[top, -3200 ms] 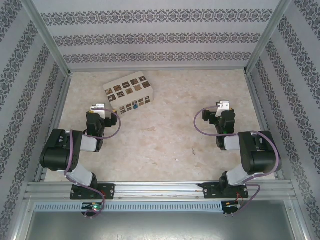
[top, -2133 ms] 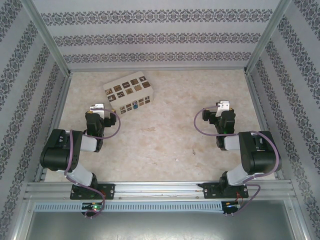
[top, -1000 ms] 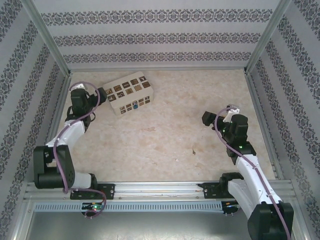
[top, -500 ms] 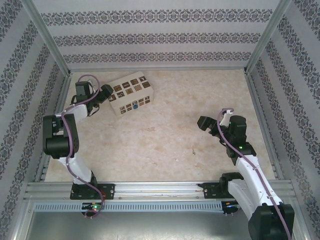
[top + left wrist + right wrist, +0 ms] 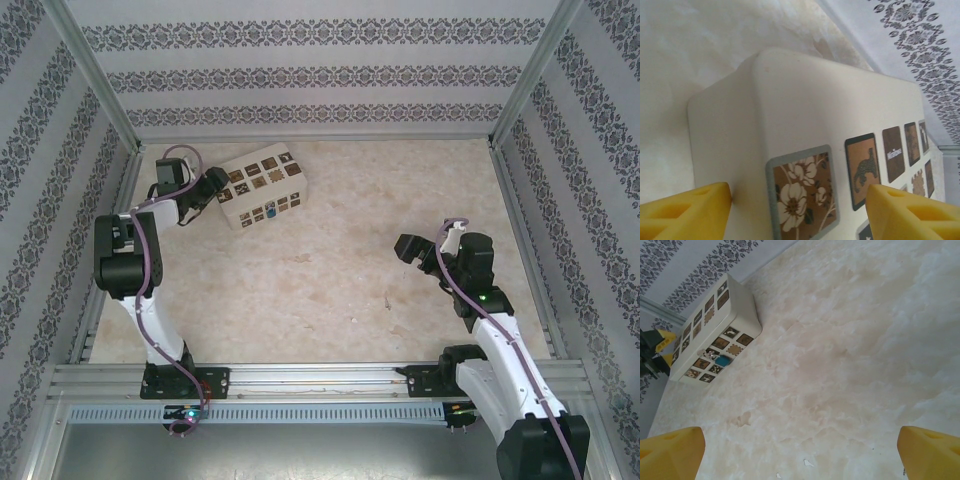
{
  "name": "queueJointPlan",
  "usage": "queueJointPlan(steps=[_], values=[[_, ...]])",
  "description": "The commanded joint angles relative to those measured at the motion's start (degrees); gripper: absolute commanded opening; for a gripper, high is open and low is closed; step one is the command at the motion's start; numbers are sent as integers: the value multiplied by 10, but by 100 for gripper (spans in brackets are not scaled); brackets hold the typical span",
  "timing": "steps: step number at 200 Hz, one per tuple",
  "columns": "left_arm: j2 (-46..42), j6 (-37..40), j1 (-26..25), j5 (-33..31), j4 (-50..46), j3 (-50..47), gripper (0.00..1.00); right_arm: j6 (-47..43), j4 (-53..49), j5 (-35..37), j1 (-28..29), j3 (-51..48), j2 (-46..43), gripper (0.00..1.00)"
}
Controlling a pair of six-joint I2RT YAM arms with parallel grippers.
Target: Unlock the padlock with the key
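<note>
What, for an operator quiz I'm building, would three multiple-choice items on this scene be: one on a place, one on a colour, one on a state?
1. Where is the padlock?
A. hanging on the back wall
B. lying by the right arm's base
C. against the patterned side of the white box

2. What colour is the padlock's body?
A. teal-blue
B. red
C. yellow

3. What state is the right gripper in?
A. shut on a key
B. open, nothing between the jaws
C. shut on the padlock

Answers: C, it sits among the brown squares on the box's side; A, the right wrist view shows a teal-blue body; B, the jaws stand wide apart over the table.
</note>
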Motion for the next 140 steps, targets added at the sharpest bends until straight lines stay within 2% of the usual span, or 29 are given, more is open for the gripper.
queueJointPlan(steps=[1,25,90,140], values=[[16,30,5,14,-32,10,68,-6,-8,-1,7,19,-9,98],[26,47,3,19,-51,11,63,-7,-11,2,7,21,-11,98],[45,109,-21,23,-120,28,60,-8,-19,-4,7,29,-10,98],[61,181,-62,39,-188,66,59,-13,-32,-6,7,33,-5,98]])
